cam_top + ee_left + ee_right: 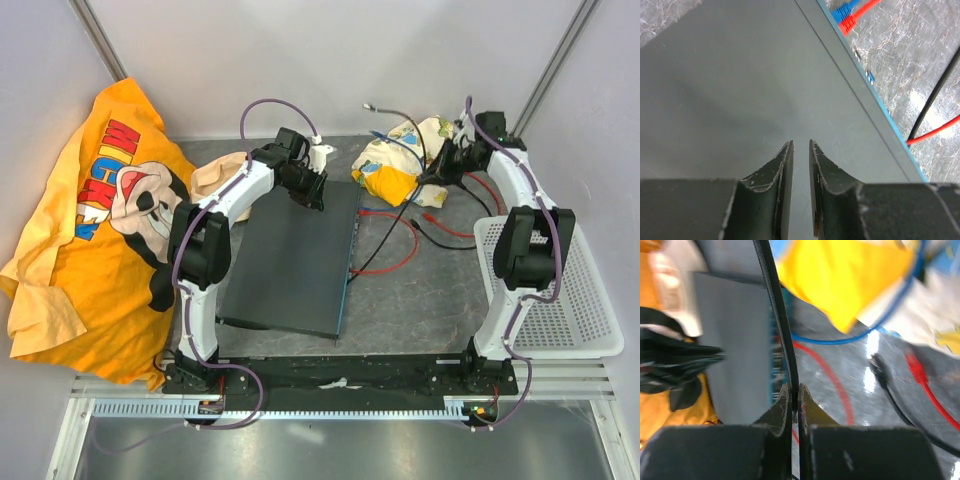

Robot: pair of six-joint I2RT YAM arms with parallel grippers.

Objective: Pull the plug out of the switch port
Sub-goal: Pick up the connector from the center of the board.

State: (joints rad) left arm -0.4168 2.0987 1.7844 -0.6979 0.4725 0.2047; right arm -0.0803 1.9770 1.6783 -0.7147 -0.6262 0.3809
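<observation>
The switch (290,250) is a flat dark grey box lying mid-table, with its teal port edge (346,270) facing right. A black cable (385,248) runs from that edge up to my right gripper (432,178). In the right wrist view the right gripper (794,387) is shut on this black cable (774,295), beside the switch (735,340). The cable's plug end at the port is too small to make out. My left gripper (801,142) rests over the switch top (740,75), jaws a narrow gap apart and empty. Red and blue plugs (846,17) sit in the teal edge (880,107).
A white mesh basket (560,310) stands at the right. A yellow Mickey shirt (90,220) lies at the left and a yellow-white cloth (400,165) at the back. Loose red (914,365) and black (879,365) cable ends lie right of the switch.
</observation>
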